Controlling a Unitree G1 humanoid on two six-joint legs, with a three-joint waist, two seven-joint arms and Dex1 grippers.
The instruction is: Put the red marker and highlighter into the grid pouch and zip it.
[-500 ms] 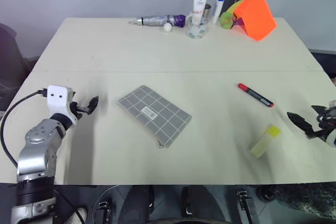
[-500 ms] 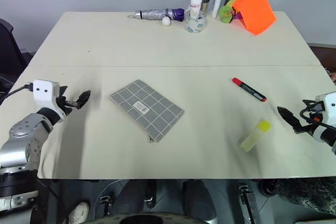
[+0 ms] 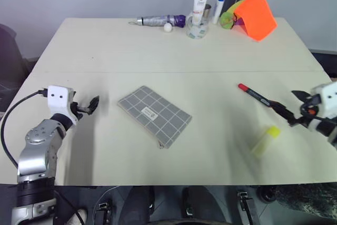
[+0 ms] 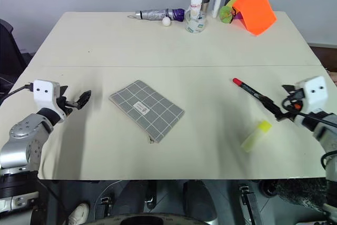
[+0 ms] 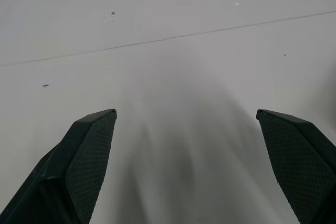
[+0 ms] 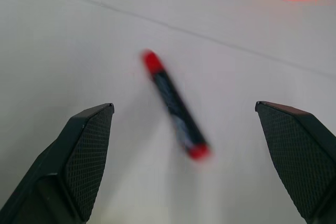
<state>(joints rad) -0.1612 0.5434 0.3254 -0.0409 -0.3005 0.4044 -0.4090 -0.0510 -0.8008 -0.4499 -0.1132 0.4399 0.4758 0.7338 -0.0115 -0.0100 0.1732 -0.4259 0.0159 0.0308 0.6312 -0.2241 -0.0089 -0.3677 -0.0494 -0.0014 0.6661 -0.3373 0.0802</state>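
Swinging in from the table's right edge since half a second ago, the right gripper point(image 4: 284, 104) now hangs just beside the near end of the red marker point(image 4: 249, 92), its two black fingers spread wide and holding nothing. From the wrist camera, the marker point(image 6: 174, 105) lies on the pale tabletop between and ahead of the parted fingers, red cap at the far end, untouched. The highlighter point(image 4: 256, 135) rests nearer the front edge, a little to the near left of that gripper, its bright yellow cap pointing toward the far right. The grid pouch point(image 4: 146, 109) lies flat at the middle of the table point(image 3: 158, 51), turned at an angle, its white label facing up, well apart from both pens. On the left side, the left gripper point(image 3: 92, 104) has kept its place above bare tabletop, fingers point(image 5: 89, 153) fully apart and empty, with the pouch off to its right. Along the far edge stand a folded umbrella point(image 3: 158, 21), a white tube point(image 3: 199, 8), a blue-capped bottle point(image 3: 219, 5) and an orange cloth point(image 3: 257, 15).
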